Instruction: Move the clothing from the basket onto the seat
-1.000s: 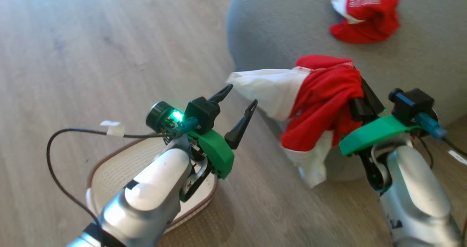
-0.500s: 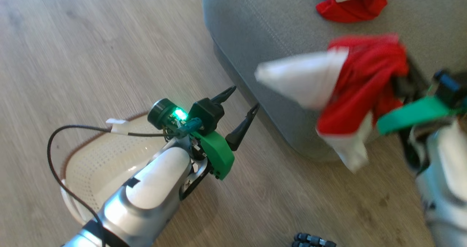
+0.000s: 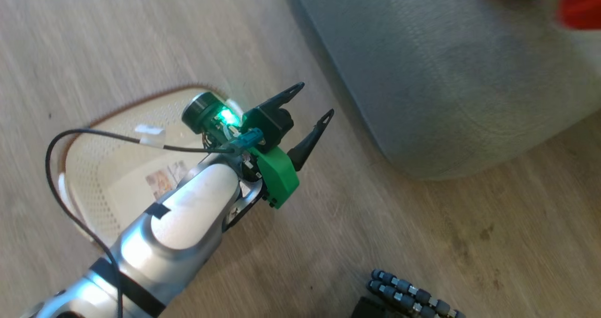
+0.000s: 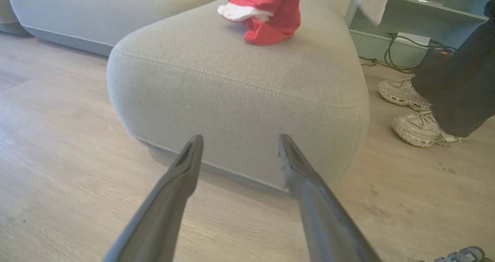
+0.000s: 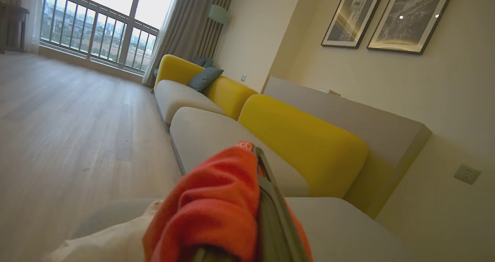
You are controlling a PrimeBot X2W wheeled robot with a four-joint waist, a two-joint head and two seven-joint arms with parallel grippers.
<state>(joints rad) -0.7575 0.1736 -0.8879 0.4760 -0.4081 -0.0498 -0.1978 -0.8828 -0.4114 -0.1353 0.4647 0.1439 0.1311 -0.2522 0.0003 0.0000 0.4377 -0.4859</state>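
Left hand point(image 4: 239, 138) faces seat point(image 4: 239, 80), shoes point(image 4: 419, 128) beside; right hand point(image 5: 252, 153) clamps clothing point(image 5: 212, 208).

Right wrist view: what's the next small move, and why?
Probably lower the right gripper slightly and open its jaws: its red garment looks to be over the grey seat, where another garment already lies.

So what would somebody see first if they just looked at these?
Bright red grabs the eye: one red garment lies on top of the grey seat, and another red cloth is bunched on the right gripper, with yellow sofa backs beyond. Next comes the green light glowing behind the left gripper, open above the floor beside the cream basket.
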